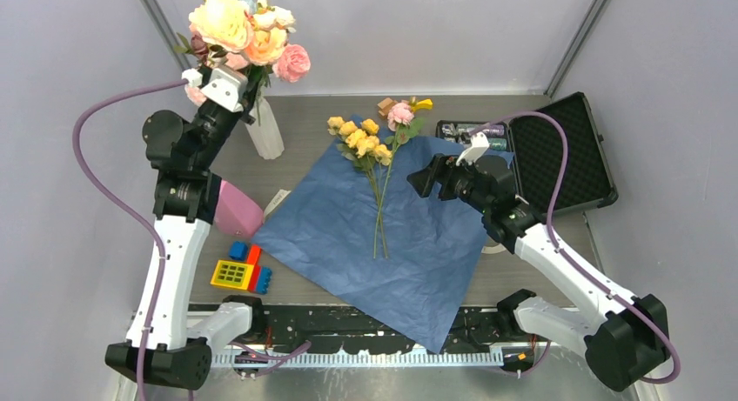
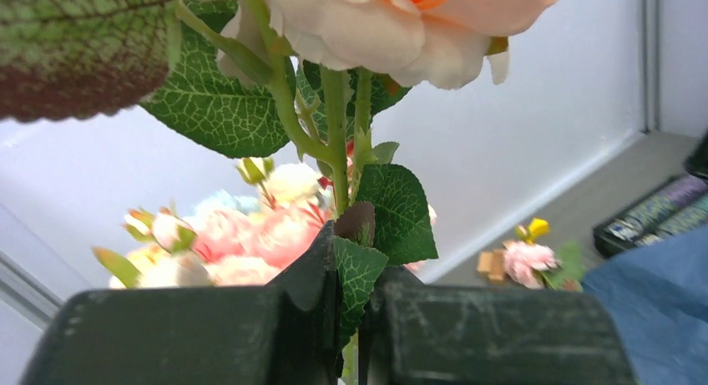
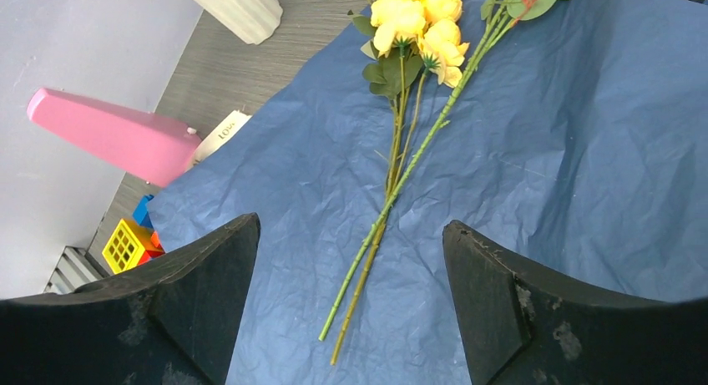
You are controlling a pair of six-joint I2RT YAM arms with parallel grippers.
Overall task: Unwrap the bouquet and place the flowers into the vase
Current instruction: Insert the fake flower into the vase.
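Two sprays of flowers lie unwrapped on the spread blue paper, stems running near-to-far, heads pointing away from the arms. Right gripper hovers wide open to the right of the stems; picking likely comes next, needing a descent and squeeze. Left gripper clamps bigger blooms by the vase.

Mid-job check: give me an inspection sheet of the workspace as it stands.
Surface: grey table, dark blue paper wrap spread flat.
Job's things: yellow and pink flowers lying on wrap; white vase standing back left.
Clutter: pink cone block, toy bricks, open black case.
Grippers: left gripper shut on big-bloom bunch; right gripper open to the right of flowers.
Cables: purple cables loop clear of flowers.
Surroundings: grey walls; nothing else seen.
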